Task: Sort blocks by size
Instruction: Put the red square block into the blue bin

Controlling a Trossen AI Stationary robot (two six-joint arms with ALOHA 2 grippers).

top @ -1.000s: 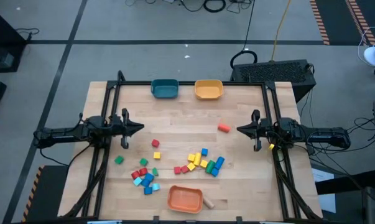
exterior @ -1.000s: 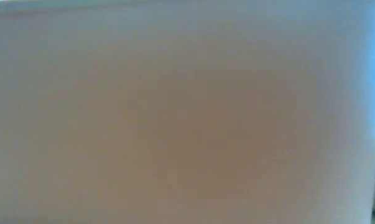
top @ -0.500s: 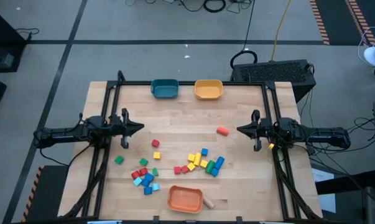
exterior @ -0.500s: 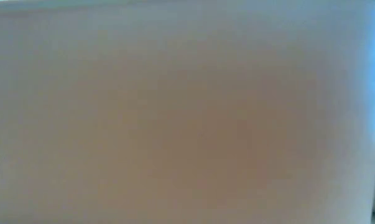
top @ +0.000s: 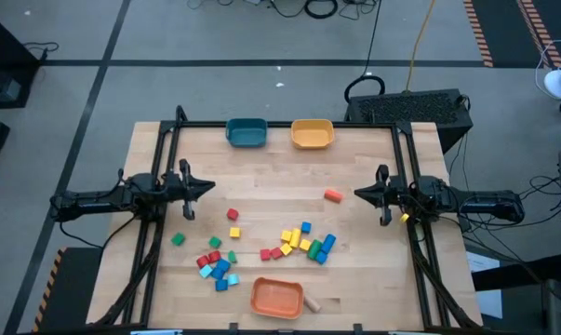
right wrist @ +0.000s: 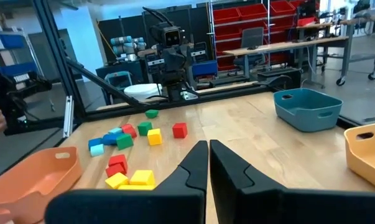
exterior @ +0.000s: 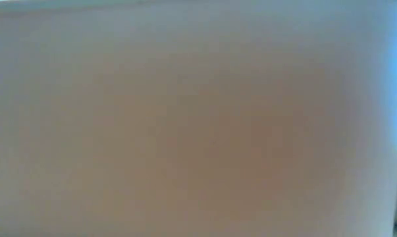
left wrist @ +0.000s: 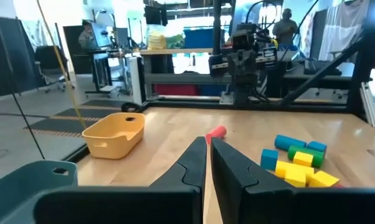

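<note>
The blocks lie loose on the wooden table: one cluster [top: 306, 242] right of centre and another [top: 217, 262] left of centre. Single green [top: 178, 239], yellow [top: 233, 215] and red [top: 233, 232] cubes lie apart. An orange block [top: 332, 195] lies toward the right, and a plain wood block [top: 312, 302] lies beside the orange bowl. My left gripper [top: 211, 189] is shut and empty at the table's left side, above the table; its wrist view [left wrist: 209, 149] shows the fingers together. My right gripper [top: 357, 194] is shut and empty at the right side, as its wrist view [right wrist: 209, 152] shows.
A teal bowl [top: 247, 132] and a yellow bowl [top: 312, 134] stand at the far edge. An orange bowl [top: 277, 298] stands at the near edge. A black frame [top: 173, 140] runs along the table's sides. The low view shows only a blurred pale surface.
</note>
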